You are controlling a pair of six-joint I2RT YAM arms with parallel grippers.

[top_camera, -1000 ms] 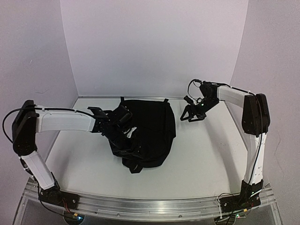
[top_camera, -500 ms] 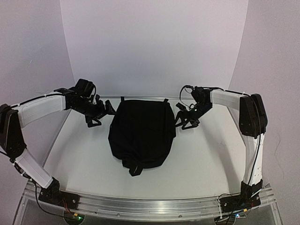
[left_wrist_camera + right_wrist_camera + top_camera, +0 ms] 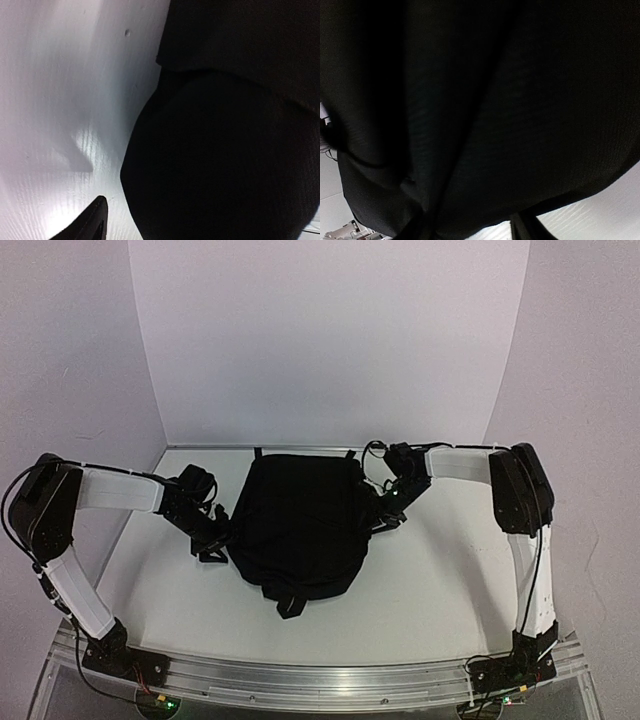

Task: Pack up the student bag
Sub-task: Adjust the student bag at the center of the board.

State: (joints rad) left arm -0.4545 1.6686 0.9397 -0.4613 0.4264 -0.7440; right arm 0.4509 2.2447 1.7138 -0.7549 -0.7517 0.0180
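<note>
The student bag [image 3: 300,525] is a large black fabric backpack lying flat and closed at mid-table, with a strap end [image 3: 290,602] sticking out at its near edge. My left gripper [image 3: 214,540] sits low at the bag's left edge. In the left wrist view the bag [image 3: 225,140] fills the right side, and only one finger [image 3: 87,225] shows, over bare table. My right gripper [image 3: 381,515] is against the bag's right edge. In the right wrist view the bag's fabric [image 3: 495,100] fills the frame, and only one fingertip shows clearly below it. Neither gripper holds anything that I can see.
The white table [image 3: 440,570] is enclosed by white walls at the back and both sides. A metal rail [image 3: 320,680] with the arm bases runs along the near edge. No books or other loose items are in view.
</note>
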